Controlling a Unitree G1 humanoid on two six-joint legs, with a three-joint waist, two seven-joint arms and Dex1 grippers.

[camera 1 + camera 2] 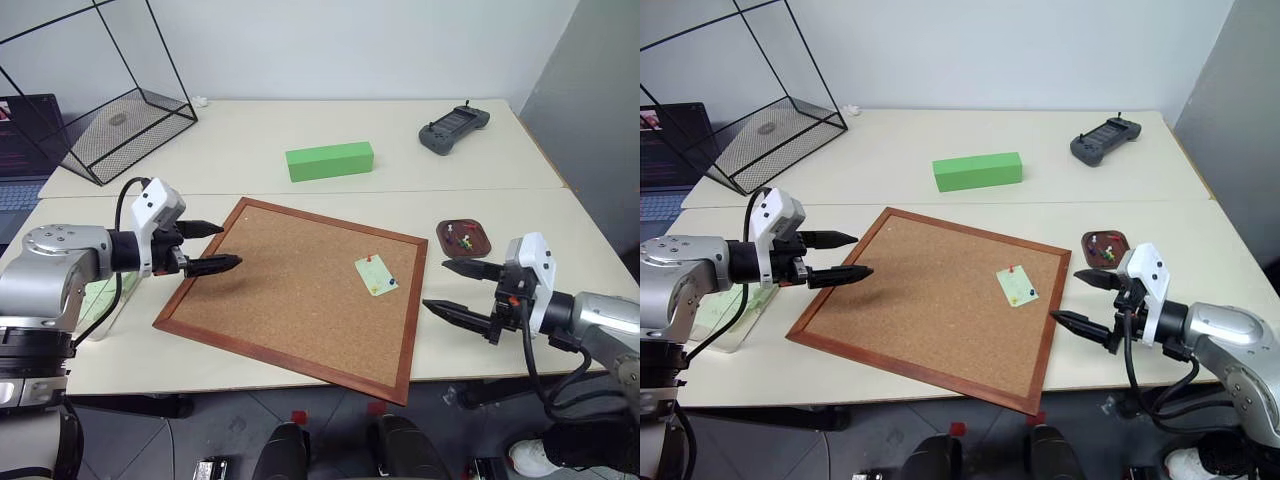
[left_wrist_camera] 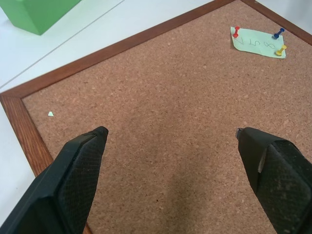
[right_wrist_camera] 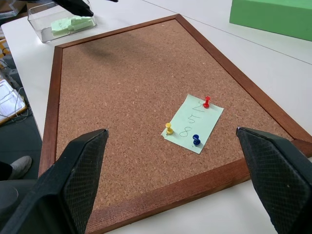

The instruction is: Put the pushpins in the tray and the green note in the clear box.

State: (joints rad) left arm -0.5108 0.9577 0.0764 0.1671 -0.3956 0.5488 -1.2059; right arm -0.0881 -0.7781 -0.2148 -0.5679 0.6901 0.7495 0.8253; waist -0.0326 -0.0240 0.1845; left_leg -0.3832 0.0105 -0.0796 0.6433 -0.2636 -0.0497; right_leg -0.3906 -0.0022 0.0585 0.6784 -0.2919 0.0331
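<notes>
The green note (image 3: 193,123) lies on the corkboard (image 1: 290,300) near its right side, pinned by three pushpins: red (image 3: 206,102), yellow (image 3: 169,128) and blue (image 3: 196,140). The small reddish-brown tray (image 1: 442,238) sits just right of the board with a few coloured pins in it. The clear box (image 3: 36,14) stands at the table's left edge, pale green paper inside. My left gripper (image 1: 228,245) hovers open over the board's left corner. My right gripper (image 1: 436,285) is open and empty beside the board's right edge, in front of the tray.
A thick bright green block (image 1: 330,160) lies behind the board. A black wire cage (image 1: 110,110) stands at the back left, with a laptop (image 1: 25,130) beside it. A dark handheld controller (image 1: 454,128) rests at the back right.
</notes>
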